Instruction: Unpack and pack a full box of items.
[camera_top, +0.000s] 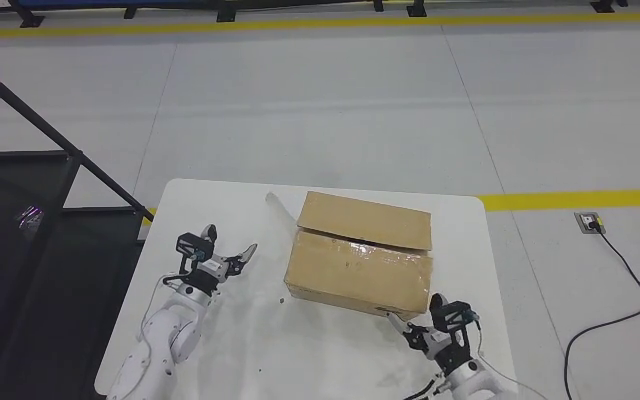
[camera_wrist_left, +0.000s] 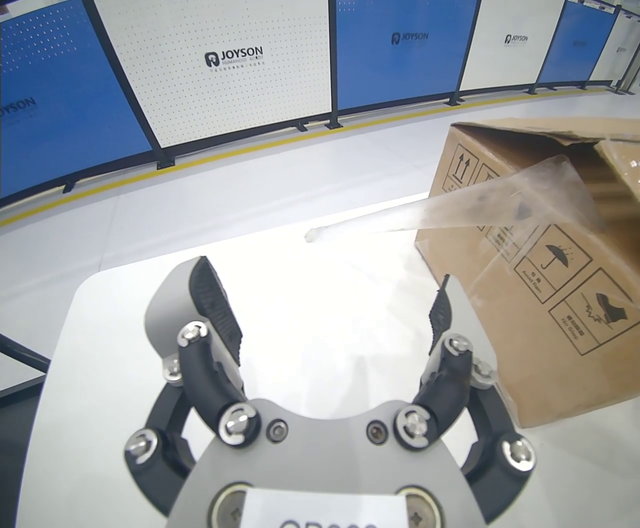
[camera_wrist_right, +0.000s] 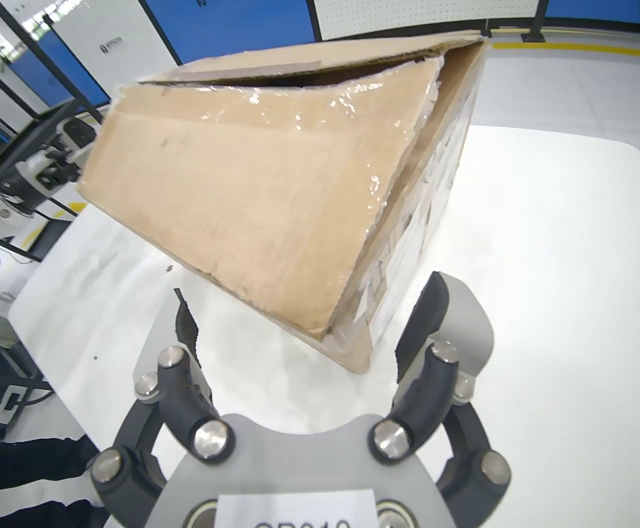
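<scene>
The left jaws stand wide apart with nothing between them, ribbed black pads (camera_wrist_left: 216, 300) facing each other above the white worktop (camera_top: 232, 335), just off the left end of the cardboard box (camera_top: 358, 258). The right jaws are also spread and empty, their pads (camera_wrist_right: 419, 325) on either side of the box's near right corner, close to it but not touching. The box sits on the worktop, right of centre and closer to the far edge than to the near one, turned a little askew to those edges. Its 2 top flaps are folded down with a dark gap left between them, and the near flap is glossy with clear tape. A loose strip of clear tape (camera_wrist_left: 450, 212) sticks out from the box's left end and tapers to a point over the worktop. A few small dark specks (camera_top: 282, 298) lie on the rounded-cornered surface near the box. Around it is pale grey floor crossed by a yellow line (camera_top: 560, 200), with a floor socket (camera_top: 589, 222) and a black cable at the right. A black metal frame (camera_top: 45, 130) stands at the left, and blue and white perforated panels (camera_wrist_left: 225, 65) line the far side of the room.
</scene>
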